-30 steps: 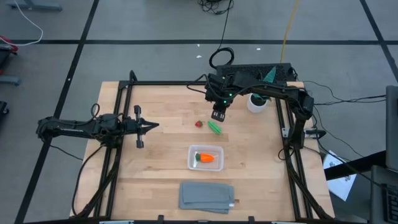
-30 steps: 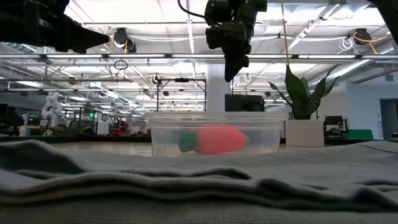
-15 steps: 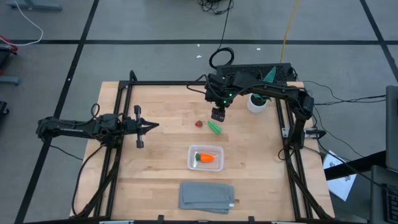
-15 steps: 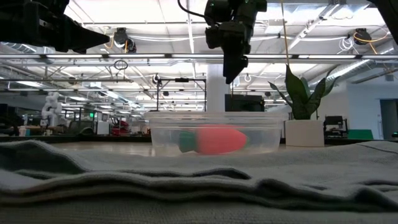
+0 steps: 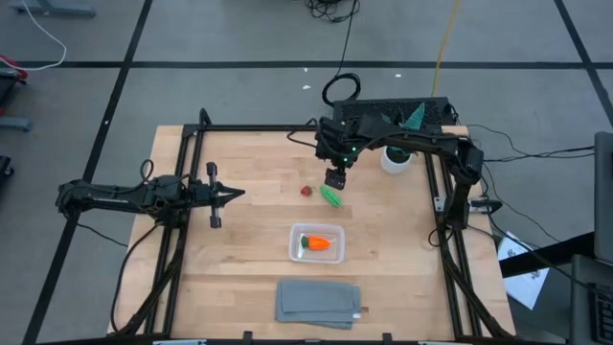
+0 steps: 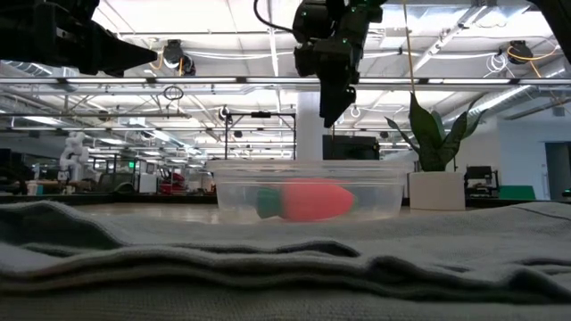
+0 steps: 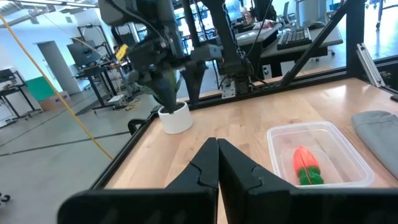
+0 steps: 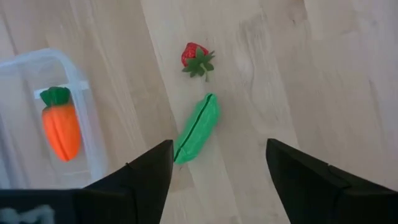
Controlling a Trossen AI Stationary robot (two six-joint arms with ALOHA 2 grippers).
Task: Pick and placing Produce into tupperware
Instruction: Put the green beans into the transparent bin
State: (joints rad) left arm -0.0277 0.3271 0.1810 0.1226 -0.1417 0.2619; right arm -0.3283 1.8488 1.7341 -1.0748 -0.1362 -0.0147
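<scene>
Right gripper (image 5: pixel 334 178), spread wide and empty, hangs directly over the green pod (image 8: pixel 197 128) beside the strawberry (image 8: pixel 195 58).

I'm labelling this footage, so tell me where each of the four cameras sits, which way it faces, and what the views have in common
High view: above the table, looking straight down; both arms show, left gripper shut, right gripper over the green pea pod.
Low view: at table-top height, looking level over the grey cloth at the tupperware; the right arm hangs in from above.
Left wrist view: looks across the table past its shut fingers.
Right wrist view: looks down between its open fingers at the pea pod.
All four share the carrot in the tupperware.
</scene>
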